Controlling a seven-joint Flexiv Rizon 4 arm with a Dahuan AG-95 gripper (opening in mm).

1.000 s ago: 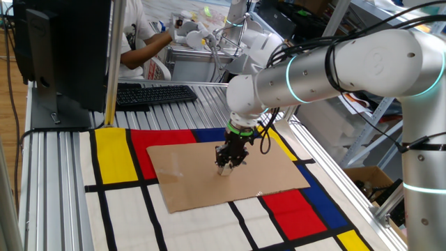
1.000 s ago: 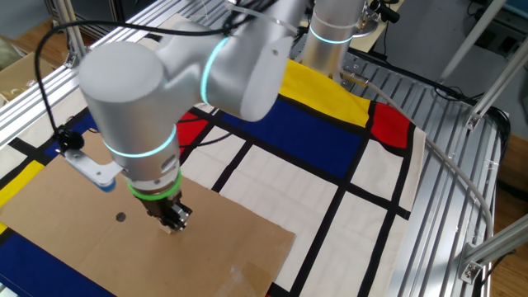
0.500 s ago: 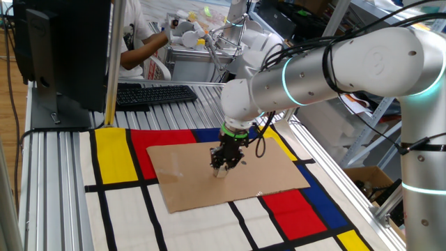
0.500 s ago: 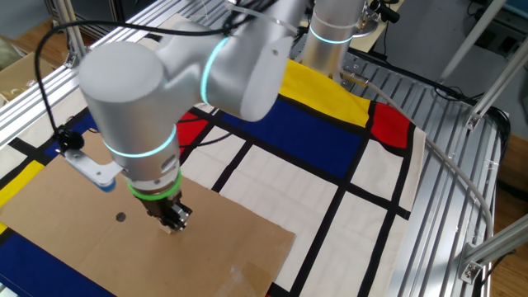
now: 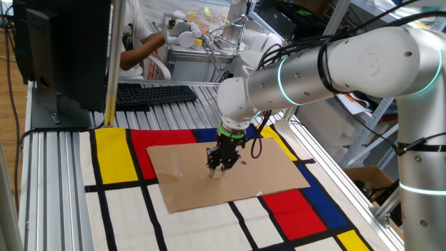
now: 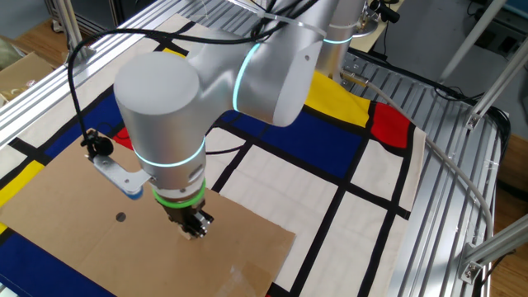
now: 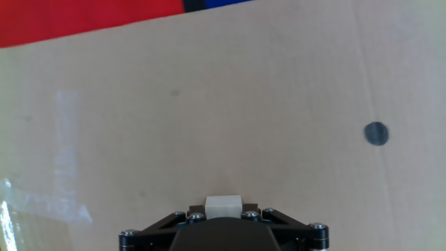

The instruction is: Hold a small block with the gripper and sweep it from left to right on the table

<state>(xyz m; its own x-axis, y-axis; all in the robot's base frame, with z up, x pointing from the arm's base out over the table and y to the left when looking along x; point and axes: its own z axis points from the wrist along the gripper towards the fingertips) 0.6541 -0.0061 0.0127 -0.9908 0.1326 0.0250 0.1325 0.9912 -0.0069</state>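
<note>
You won't find any readable text, label, brand or number in these views. The keyboard keys are too small to make out.

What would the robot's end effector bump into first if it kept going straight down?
The end effector points straight down, shut on the small block. Right below is the brown cardboard sheet on the table; the block looks already on or just above it.

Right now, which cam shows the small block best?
Hand view: the small block sits pale and sharp-edged at the bottom, between the fingers. One fixed view shows only a pale speck under the gripper. In the other fixed view it is barely discernible.
</note>
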